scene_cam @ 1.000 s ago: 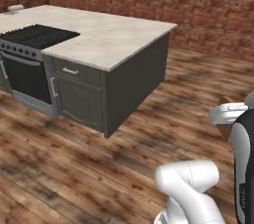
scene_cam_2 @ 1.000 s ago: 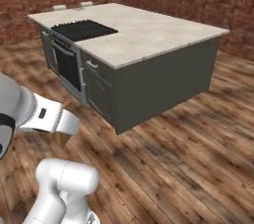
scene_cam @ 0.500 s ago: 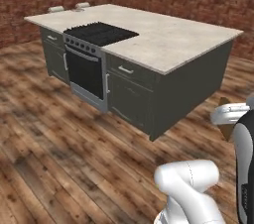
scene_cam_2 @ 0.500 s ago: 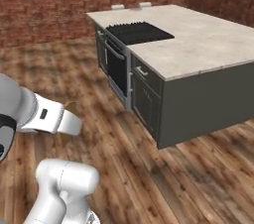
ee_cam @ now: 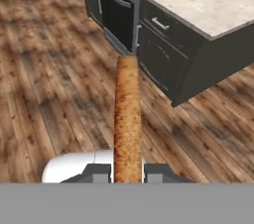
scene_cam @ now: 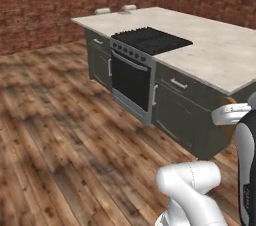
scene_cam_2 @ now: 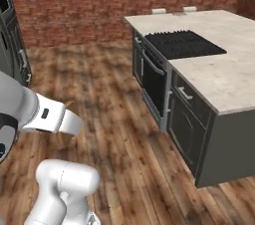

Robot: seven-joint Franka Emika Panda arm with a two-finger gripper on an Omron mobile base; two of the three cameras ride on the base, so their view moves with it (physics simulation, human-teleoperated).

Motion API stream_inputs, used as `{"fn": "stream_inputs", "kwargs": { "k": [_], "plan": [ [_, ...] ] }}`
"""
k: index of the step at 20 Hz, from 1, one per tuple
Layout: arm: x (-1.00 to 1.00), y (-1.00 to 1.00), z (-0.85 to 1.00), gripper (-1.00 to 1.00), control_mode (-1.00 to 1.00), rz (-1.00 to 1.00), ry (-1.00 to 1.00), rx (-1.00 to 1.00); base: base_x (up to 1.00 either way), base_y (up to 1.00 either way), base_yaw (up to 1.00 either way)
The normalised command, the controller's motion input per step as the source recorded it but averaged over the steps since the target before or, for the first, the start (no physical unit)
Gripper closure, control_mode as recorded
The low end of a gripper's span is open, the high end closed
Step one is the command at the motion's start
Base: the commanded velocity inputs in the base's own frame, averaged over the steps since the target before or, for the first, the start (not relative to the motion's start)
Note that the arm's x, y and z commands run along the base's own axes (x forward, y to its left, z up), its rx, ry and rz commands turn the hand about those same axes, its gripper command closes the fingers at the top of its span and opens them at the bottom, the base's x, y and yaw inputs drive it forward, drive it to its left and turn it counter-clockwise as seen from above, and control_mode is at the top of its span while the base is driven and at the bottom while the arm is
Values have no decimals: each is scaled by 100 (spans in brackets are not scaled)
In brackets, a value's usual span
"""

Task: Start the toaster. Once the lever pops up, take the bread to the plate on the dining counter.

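In the left base view, a wooden plank floor [scene_cam: 60,135] is seen across the lower left, a red brick wall [scene_cam: 45,5] along the top, and the dining counter [scene_cam: 220,55] with its beige speckled top, inset black cooktop [scene_cam: 151,40] and an oven door [scene_cam: 131,82] below it in the upper right; two pale shapes at the counter's far edge are too small to be identified, and a brown sliver beside the arm at the right edge is mostly hidden. In the right base view, the same counter [scene_cam_2: 224,77] is placed at the right, cut off by the frame edge, and a dark appliance [scene_cam_2: 12,45] is partly shown at the far left. In the hand view, the bread [ee_cam: 127,119] is seen edge-on at centre, clamped between the gripper [ee_cam: 127,172] tips, above the floor and just short of the counter's dark corner at upper right. Compared with half a second earlier, the whole scene is shifted in both base views, the counter lying nearer.
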Motion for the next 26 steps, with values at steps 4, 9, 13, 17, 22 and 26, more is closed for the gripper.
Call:
{"fn": "stream_inputs", "kwargs": {
  "k": [4, 9, 13, 17, 22, 26],
  "plan": [
    [0, 0, 0, 100, 100, 0, 0, 0, 96, 43, 29],
    [0, 0, 0, 100, 100, 0, 0, 0, 100, 8, 21],
    [0, 0, 0, 100, 100, 0, 0, 0, 100, 0, 15],
    [0, 0, 0, 100, 100, 0, 0, 0, 99, 10, 11],
    [0, 0, 0, 100, 100, 0, 0, 0, 99, 10, 6],
    [0, 0, 0, 100, 100, 0, 0, 0, 97, 8, 1]
  ]
}}
